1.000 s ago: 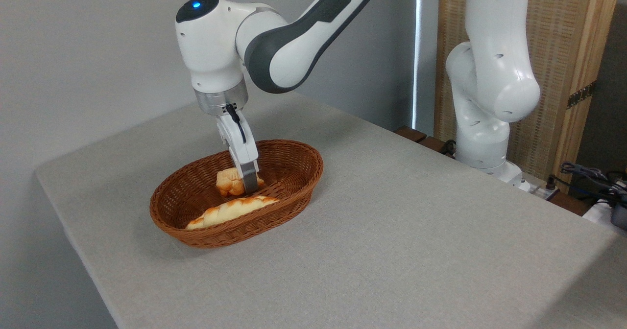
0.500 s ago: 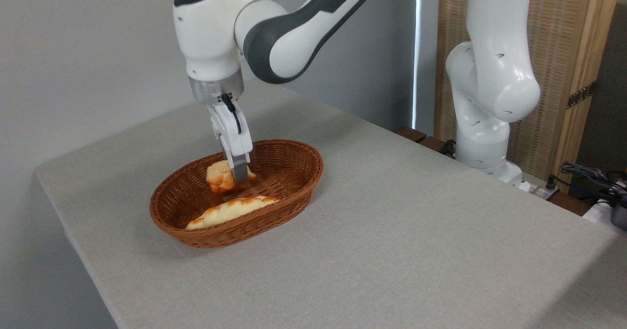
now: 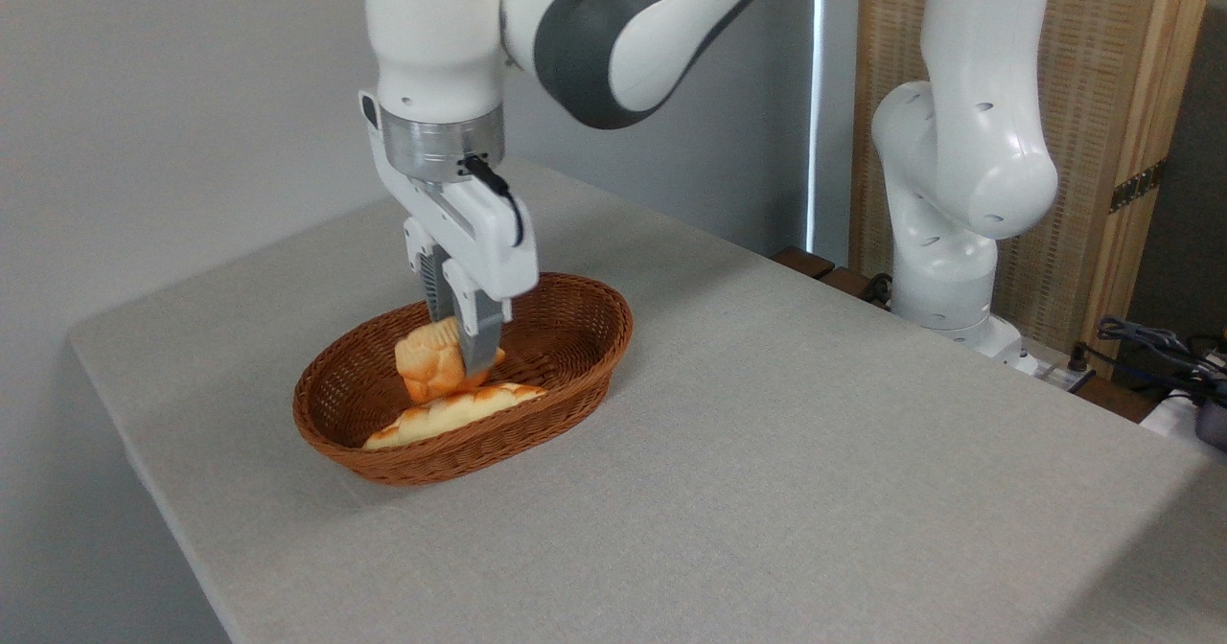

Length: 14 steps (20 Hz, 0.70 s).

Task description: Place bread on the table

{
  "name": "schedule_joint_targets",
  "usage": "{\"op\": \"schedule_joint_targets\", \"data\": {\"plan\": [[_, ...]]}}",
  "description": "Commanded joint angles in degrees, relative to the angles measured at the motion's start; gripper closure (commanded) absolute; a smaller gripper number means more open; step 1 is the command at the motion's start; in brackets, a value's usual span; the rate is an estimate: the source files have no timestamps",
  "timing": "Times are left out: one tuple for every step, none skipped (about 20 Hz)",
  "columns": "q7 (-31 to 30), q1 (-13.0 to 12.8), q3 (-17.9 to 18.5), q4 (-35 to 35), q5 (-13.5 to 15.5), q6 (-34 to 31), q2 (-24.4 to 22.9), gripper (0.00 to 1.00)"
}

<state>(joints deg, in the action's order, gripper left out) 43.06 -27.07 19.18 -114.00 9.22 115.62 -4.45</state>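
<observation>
A white and grey robot arm (image 3: 613, 21) reaches down over a brown wicker basket (image 3: 575, 376) that stands on the counter (image 3: 767, 491), which is covered in light grey cloth. Its gripper (image 3: 458, 352) points downward, fingers clamped on the bread (image 3: 427, 366), a small lumpy bun of pale tan and orange. The bun hangs inside the basket's rim, just above a long golden loaf (image 3: 451, 414) lying along the basket's near side; whether the two touch cannot be told. At the right, the arm's white base column (image 3: 949, 194) rises beside the counter's far edge, with a wooden panel (image 3: 1102, 98) behind it.
</observation>
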Motion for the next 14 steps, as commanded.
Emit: {"op": "schedule_joint_targets", "data": {"plan": [[-0.7, -0.4, 2.4, 0.4, -5.0, -2.8, -1.4, 0.52], [-0.7, 0.3, 2.9, 0.4, -6.5, -3.8, -1.4, 0.51], [-0.8, 1.0, 3.0, 0.4, -7.5, -4.5, -1.4, 0.42], [-1.0, 1.7, 3.1, 0.4, -7.9, -4.5, -1.4, 0.30], [-1.0, 2.5, 3.1, 0.6, -8.4, -4.5, -1.4, 0.26], [-1.0, 2.9, 3.1, 0.8, -9.0, -4.5, -1.3, 0.19], [-1.1, 3.3, 3.1, 1.1, -9.3, -4.5, -1.3, 0.06], [-1.0, 3.7, 3.0, 1.7, -9.4, -4.5, -1.2, 0.00], [-1.0, 3.8, 3.1, 1.9, -9.4, -4.5, -1.0, 0.00], [-1.0, 3.8, 3.1, 2.0, -9.4, -4.5, -1.0, 0.00], [-1.0, 3.8, 3.1, 2.0, -9.4, -4.5, -1.0, 0.00], [-1.0, 3.8, 3.0, 2.0, -9.4, -4.5, -1.0, 0.00], [-1.0, 3.8, 3.0, 2.0, -9.4, -4.5, -1.0, 0.00], [-1.0, 3.7, 3.0, 2.0, -9.4, -4.5, -1.0, 0.00]]}}
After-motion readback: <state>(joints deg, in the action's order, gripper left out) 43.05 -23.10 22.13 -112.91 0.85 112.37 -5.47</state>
